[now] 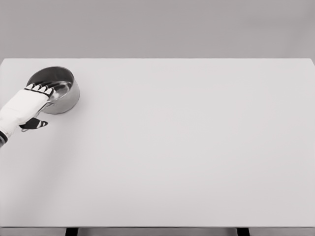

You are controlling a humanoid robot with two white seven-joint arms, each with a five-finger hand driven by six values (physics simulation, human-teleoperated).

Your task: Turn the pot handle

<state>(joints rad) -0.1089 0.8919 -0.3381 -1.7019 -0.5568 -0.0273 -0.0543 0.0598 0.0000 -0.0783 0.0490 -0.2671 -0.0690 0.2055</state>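
A shiny silver-grey finish is shown on the pot (55, 88), darker inside the bowl. The left hand (28, 104) is coloured white — black bands are seen at its fingers (40, 88). The table (187, 147) is rendered plain white, unpatterned — the wall behind, grey.

We see only our left arm, coming in low from the left edge and angling up to the right. The left robot hand (30, 101) lies back-up, dark-tipped fingers (40, 89) held side by side and extended forward, thumb (35, 125) tucked underneath, pointing right.
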